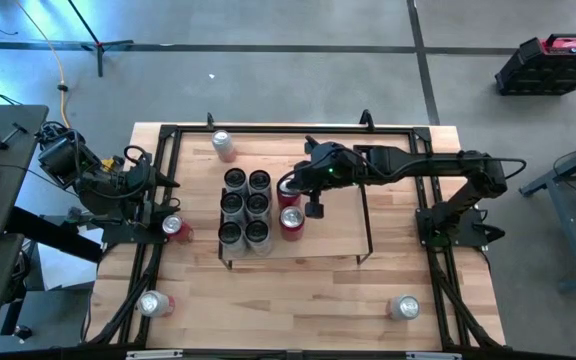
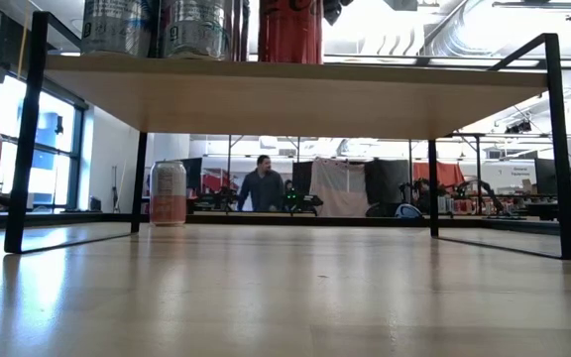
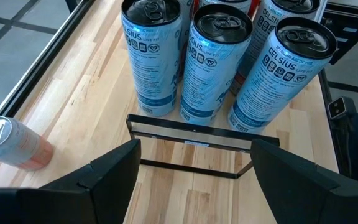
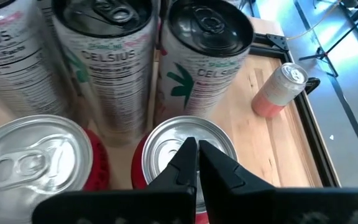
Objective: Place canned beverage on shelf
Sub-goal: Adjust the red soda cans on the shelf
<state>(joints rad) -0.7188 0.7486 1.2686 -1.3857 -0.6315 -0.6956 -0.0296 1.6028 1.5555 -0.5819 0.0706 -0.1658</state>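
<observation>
The right tool (image 1: 313,208) is seen poised over the shelf (image 1: 333,235), its fingers (image 4: 188,165) pressed together directly above the silver lid of a red can (image 4: 188,149) and touching nothing that can be made out. That can stands on the shelf beside a second red can (image 1: 292,221). Next to them six tall Celsius cans (image 1: 245,207) are grouped in two rows toward the shelf's left end. The left tool (image 3: 191,171) is held near the worktop's left edge, fingers spread apart and empty, facing the tall cans. Loose cans are left on the worktop (image 1: 298,300): one by the far edge (image 1: 223,143), one at the left edge (image 1: 173,227), one each near the two front corners (image 1: 153,303) (image 1: 404,307). A person (image 2: 263,186) is visible in the room beyond
</observation>
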